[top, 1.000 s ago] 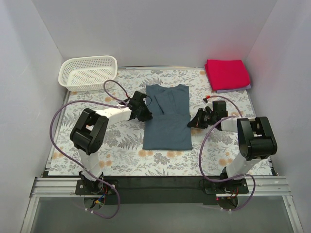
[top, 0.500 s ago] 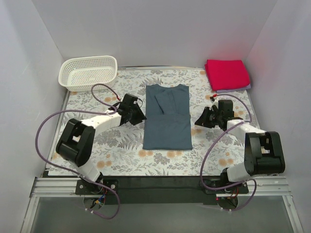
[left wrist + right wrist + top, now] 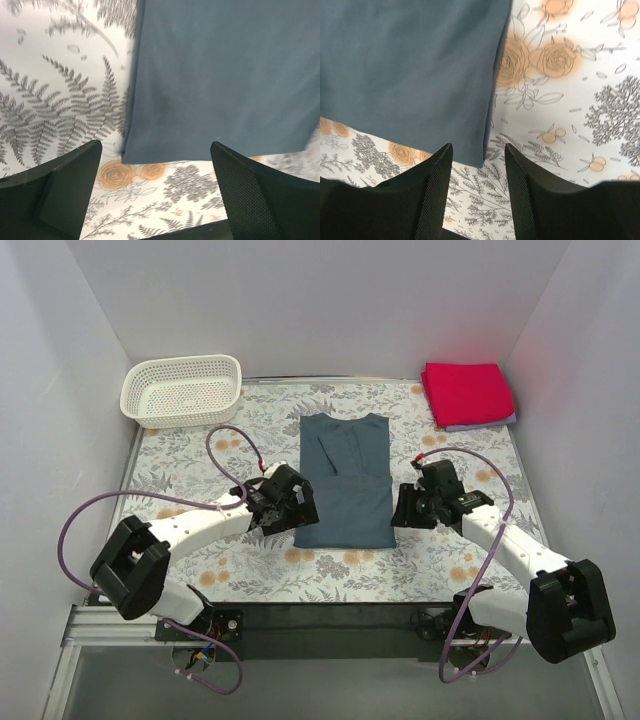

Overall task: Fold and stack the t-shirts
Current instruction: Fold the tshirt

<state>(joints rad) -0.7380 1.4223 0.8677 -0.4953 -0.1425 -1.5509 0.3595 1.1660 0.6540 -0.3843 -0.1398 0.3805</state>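
1. The slate blue-grey cloth t-shirt (image 3: 345, 485) lies flat on the floral-print counter (image 3: 180, 455), folded into a long narrow rectangle between the two hands. Its long axis runs straight away from both of them.
2. The left hand (image 3: 293, 508) gapes wide and holds nothing. The shirt's near left corner sits just ahead of it, inside the gap, and the cloth spreads ahead and to its right.
3. The right hand (image 3: 405, 508) is parted more narrowly and is also empty. The near right corner sits just ahead, with cloth spreading ahead and to its left.
4. Each hand is about equally near its own corner, so the next fold probably needs both to pinch the near hem and carry it forward along the long axis.
5. The folded bright red t-shirt (image 3: 466, 392) rests on the pale lavender t-shirt (image 3: 482, 425), well ahead and right of the right hand, which is the nearer one for stacking.
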